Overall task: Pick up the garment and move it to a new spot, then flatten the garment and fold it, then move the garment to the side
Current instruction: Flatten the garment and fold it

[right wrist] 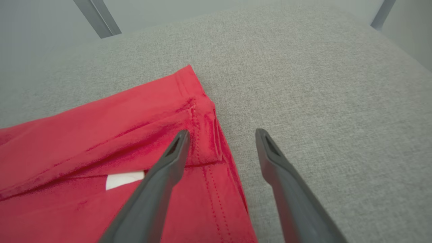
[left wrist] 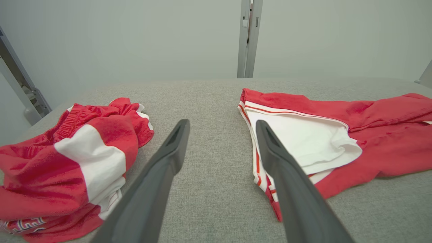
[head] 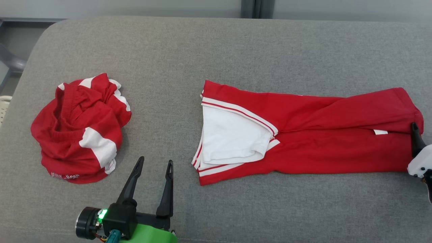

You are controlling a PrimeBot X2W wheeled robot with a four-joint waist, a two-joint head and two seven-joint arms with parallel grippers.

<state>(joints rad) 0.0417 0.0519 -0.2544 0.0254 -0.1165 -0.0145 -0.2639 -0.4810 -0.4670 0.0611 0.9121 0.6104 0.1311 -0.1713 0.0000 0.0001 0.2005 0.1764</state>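
Note:
A long red garment (head: pixel 320 135) lies flattened on the grey cushion, folded lengthwise, with a white sleeve panel (head: pixel 229 135) and white-striped edges at its left end. A second red and white garment (head: pixel 81 130) sits crumpled in a heap at the left. My left gripper (head: pixel 155 161) stands open near the front edge, between the two garments and touching neither. My right gripper (right wrist: pixel 221 133) is open at the long garment's right end. One of its fingers (right wrist: pixel 162 175) is over the red hem (right wrist: pixel 202 121), the other over bare cushion. Nothing is held.
The grey cushion (head: pixel 216 50) has a rounded back left corner and a back edge against a pale wall with a metal post (left wrist: pixel 248 37). A grey curved part (head: pixel 11 62) and a white slatted object (head: pixel 4 104) stand beyond the left edge.

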